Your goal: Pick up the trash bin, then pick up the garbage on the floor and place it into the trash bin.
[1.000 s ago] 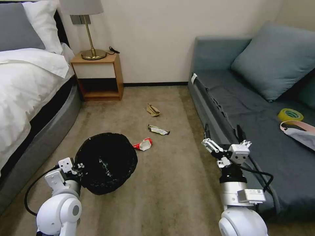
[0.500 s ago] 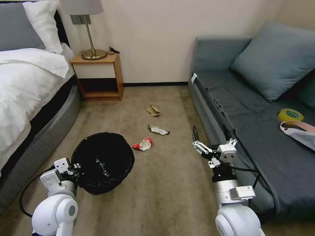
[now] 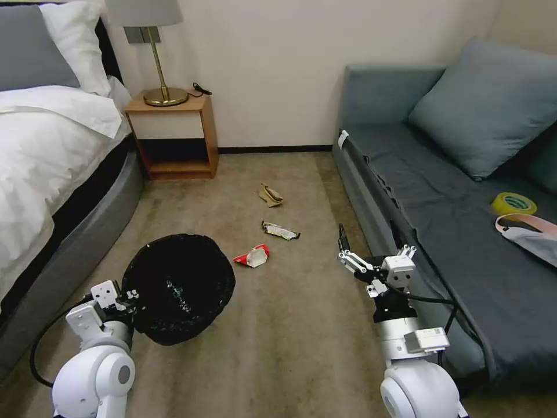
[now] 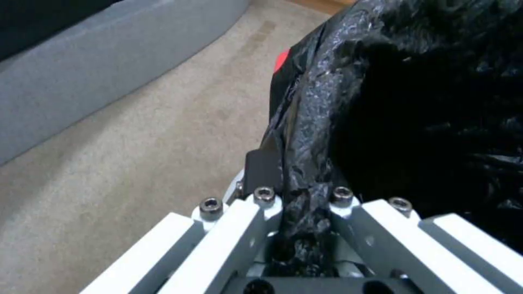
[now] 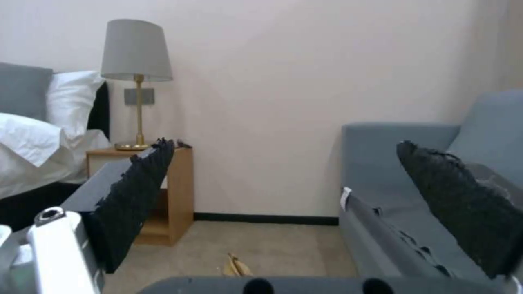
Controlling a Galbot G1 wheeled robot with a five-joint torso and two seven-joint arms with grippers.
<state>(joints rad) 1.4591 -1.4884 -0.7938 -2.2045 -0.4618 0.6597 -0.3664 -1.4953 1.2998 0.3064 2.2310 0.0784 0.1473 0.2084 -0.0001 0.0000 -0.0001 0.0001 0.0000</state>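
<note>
The trash bin (image 3: 177,287), lined with a crinkly black bag, is at the lower left of the head view, mouth facing up toward me. My left gripper (image 3: 125,297) is shut on its near rim; the left wrist view shows the fingers pinching the trash bin's (image 4: 381,102) bag edge in the left gripper (image 4: 304,202). Garbage lies on the carpet beyond: a red-and-white wrapper (image 3: 252,255) beside the bin, a white-yellow snack wrapper (image 3: 280,231), and tan crumpled paper (image 3: 270,195) (image 5: 235,267). My right gripper (image 3: 369,237) (image 5: 297,200) hovers open and empty by the sofa's front edge.
A bed (image 3: 46,162) runs along the left. A wooden nightstand (image 3: 174,136) with a lamp (image 3: 156,58) stands at the back wall. A grey-blue sofa (image 3: 464,232) on the right carries a yellow tape roll (image 3: 513,203) and a pink-grey item (image 3: 531,235).
My right gripper has drawn left and back, away from the sofa edge. The left arm has pulled the bin slightly left and nearer to me.
</note>
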